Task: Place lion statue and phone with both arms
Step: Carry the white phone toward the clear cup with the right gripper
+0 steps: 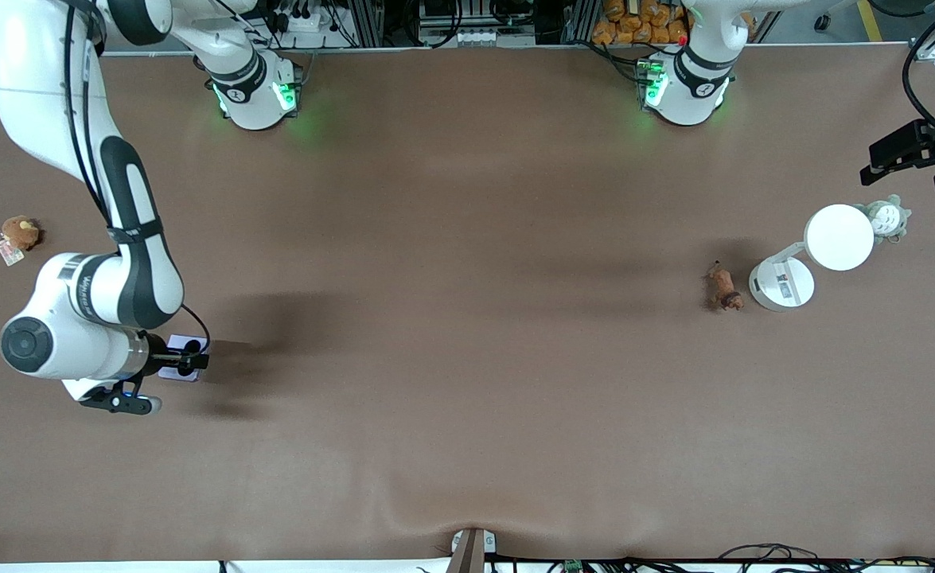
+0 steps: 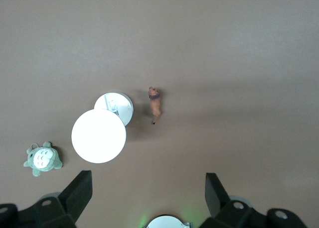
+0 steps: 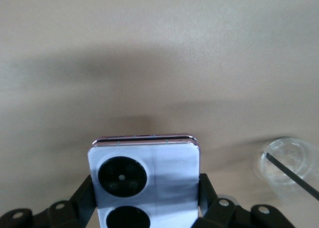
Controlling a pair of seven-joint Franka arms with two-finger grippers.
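The phone, a flat lavender-white square with two black circles, sits between the fingers of my right gripper over the table toward the right arm's end. In the right wrist view the phone fills the space between the jaws of that gripper. The lion statue, tiny and orange-brown, lies on the table toward the left arm's end, beside a white lamp's base. It also shows in the left wrist view. My left gripper is open and empty, high above that end, its jaws spread wide.
A white lamp with a round base and a disc head stands beside the lion. A grey-white plush toy lies by the disc. A brown plush toy with a tag lies at the right arm's end. A clear cup shows near the phone.
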